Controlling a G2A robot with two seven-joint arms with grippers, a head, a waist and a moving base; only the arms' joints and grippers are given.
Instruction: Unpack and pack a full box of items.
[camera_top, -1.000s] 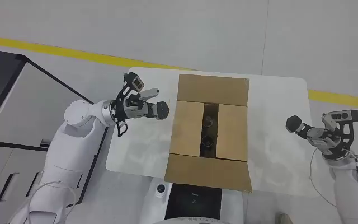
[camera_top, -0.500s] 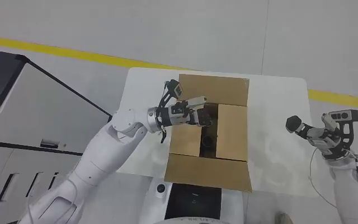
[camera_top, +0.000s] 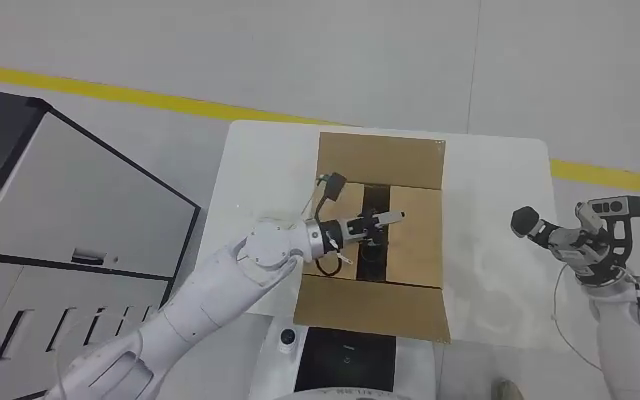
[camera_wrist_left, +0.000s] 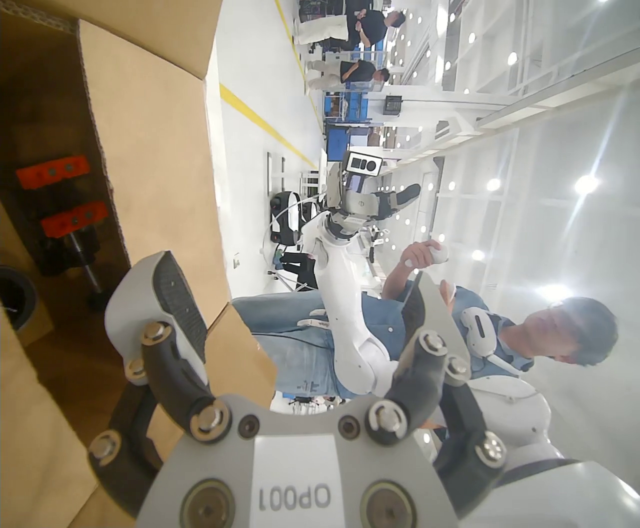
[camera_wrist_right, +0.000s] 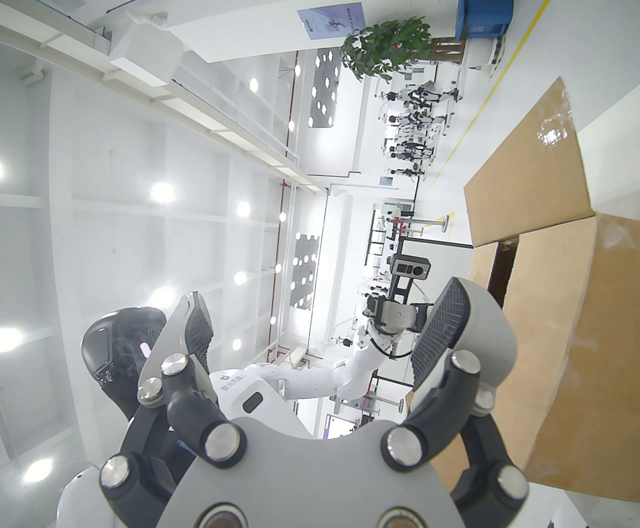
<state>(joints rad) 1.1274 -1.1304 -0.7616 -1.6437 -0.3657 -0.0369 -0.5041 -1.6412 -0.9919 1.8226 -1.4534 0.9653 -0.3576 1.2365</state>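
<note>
A brown cardboard box (camera_top: 380, 160) stands in the middle of the white table (camera_top: 490, 180), its inner flaps parted by a narrow gap. Dark items (camera_top: 372, 256) show through the gap. My left gripper (camera_top: 388, 217) is over that gap, open. In the left wrist view the left gripper (camera_wrist_left: 295, 285) straddles a flap edge (camera_wrist_left: 235, 330), one finger inside the box (camera_wrist_left: 150, 150) and one outside. Red-and-black parts (camera_wrist_left: 52, 172) and a dark cylinder (camera_wrist_left: 15, 300) lie inside. My right gripper (camera_top: 522, 222) (camera_wrist_right: 325, 310) hangs open and holds nothing near the table's right edge, apart from the box (camera_wrist_right: 550, 310).
A dark-framed grey cabinet (camera_top: 80, 200) stands to the left of the table. A yellow floor line (camera_top: 100, 90) runs behind it. Bare table surface lies on both sides of the box.
My left arm has swung from the table's left side across the box to the gap between the flaps. The right arm has stayed still.
</note>
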